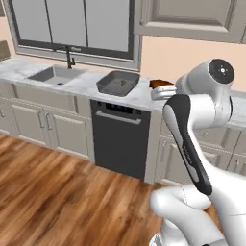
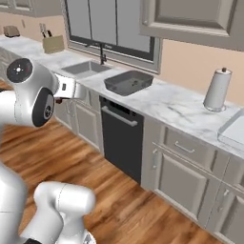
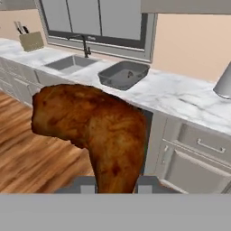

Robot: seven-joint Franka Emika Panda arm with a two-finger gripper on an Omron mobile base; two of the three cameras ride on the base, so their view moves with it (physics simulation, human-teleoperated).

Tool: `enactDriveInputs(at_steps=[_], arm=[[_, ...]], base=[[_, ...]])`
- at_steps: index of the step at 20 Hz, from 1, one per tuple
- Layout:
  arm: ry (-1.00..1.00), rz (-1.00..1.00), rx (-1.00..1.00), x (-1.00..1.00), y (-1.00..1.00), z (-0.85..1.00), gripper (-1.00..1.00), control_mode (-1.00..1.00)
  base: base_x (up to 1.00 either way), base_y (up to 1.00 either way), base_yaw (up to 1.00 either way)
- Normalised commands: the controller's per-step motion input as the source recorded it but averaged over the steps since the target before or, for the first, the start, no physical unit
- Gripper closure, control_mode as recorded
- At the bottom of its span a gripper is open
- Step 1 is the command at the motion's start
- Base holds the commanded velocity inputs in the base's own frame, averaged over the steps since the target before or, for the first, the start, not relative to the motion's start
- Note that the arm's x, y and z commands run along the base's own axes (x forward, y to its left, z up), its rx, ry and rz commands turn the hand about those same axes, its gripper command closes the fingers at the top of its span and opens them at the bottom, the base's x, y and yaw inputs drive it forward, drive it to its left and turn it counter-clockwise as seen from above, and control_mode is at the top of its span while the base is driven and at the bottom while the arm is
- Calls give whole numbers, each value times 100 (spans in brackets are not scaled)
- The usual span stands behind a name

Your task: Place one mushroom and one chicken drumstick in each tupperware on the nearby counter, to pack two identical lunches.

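- Left base view: the white arm stands raised well back from the white marble tabletop with grey veins [image 1: 86, 84]. At its hand, a sliver of the roasted brown chicken drumstick [image 1: 158, 84] peeks out beside the wrist. A dark grey rectangular tupperware with a raised rim [image 1: 117, 82] sits on the tabletop just right of the steel sink [image 1: 56, 75], above the black dishwasher [image 1: 120, 139].
- Right base view: the same tupperware [image 2: 128, 82] lies between the sink [image 2: 86, 68] and a tall grey cylinder with a brown knob [image 2: 217, 89]. A second, lighter tray [image 2: 234, 127] shows at the far right edge of the tabletop [image 2: 176, 107]. The gripper [image 2: 61, 100] is mostly hidden behind the wrist.
- Hand view: the drumstick [image 3: 94, 131] hangs large in front, its narrow end clamped between the jaws, which are closed on it. The tupperware [image 3: 124, 74] lies ahead, well apart; whether it holds anything, I cannot tell.
- Judgement: the step in hand looks like carrying the drumstick to a tupperware. The next move calls for closing the gap, bringing the hand over the tray's middle, lowering, then releasing.
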Motion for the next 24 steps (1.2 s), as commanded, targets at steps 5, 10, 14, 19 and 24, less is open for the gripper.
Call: enactDriveInputs(at_steps=[5, 10, 14, 19, 24], arm=[[0, 0, 0, 0, 0, 0, 100, 100], [0, 0, 0, 0, 0, 0, 100, 100], [0, 0, 0, 0, 0, 0, 100, 100], [0, 0, 0, 0, 0, 0, 100, 100], [0, 0, 0, 0, 0, 0, 100, 100]], base=[[100, 32, -1], [92, 14, -26], [54, 18, -38], [66, 62, -41], [53, 76, -45]])
